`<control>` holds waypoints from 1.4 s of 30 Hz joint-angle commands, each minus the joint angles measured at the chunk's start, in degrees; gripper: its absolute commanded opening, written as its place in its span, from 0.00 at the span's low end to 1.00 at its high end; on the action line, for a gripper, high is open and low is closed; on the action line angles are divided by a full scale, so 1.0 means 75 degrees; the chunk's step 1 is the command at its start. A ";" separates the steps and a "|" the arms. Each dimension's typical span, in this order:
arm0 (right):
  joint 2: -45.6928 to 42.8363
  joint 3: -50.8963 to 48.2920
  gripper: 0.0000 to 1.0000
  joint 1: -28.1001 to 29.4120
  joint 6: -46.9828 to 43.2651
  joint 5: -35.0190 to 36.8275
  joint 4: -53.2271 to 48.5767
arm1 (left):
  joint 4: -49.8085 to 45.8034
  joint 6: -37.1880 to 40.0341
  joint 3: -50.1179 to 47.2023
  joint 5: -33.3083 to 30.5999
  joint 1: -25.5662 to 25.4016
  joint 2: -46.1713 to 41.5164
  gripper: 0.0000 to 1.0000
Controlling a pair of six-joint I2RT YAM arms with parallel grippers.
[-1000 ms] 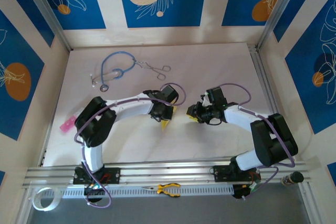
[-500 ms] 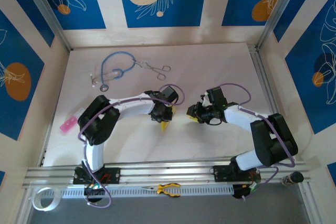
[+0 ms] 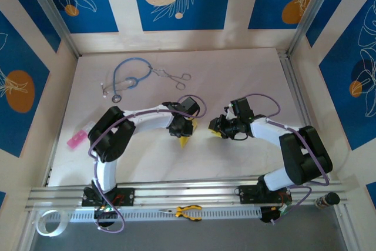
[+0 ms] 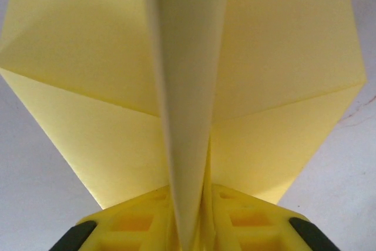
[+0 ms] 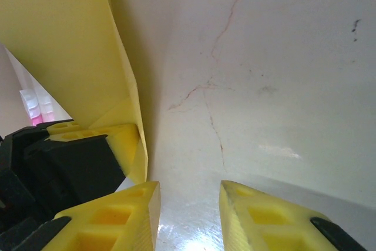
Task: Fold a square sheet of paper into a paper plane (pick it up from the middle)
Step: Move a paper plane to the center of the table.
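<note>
The paper plane is a folded pale-yellow sheet with two flat wings and a raised centre fold. In the left wrist view that fold runs down between the yellow fingers of my left gripper, which is shut on it. From above, a yellow tip of the paper plane pokes out under my left gripper at mid-table. My right gripper sits just to its right. In the right wrist view my right gripper is open over bare table, with the paper plane's edge just left of its left finger.
A blue stethoscope and metal forceps lie at the back of the white table. A small pink object rests at the left edge. Yellow-handled pliers and a tape roll sit by the front rail.
The left arm's elbow has shifted slightly to the right. Both grippers stay where they were, with the paper still under the left one.
</note>
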 commanded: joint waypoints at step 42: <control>-0.0720 0.0401 0.35 -0.1389 -0.1556 -0.1096 -0.1149 | -0.1594 -0.2521 0.1652 -0.2053 -0.0680 0.0541 0.38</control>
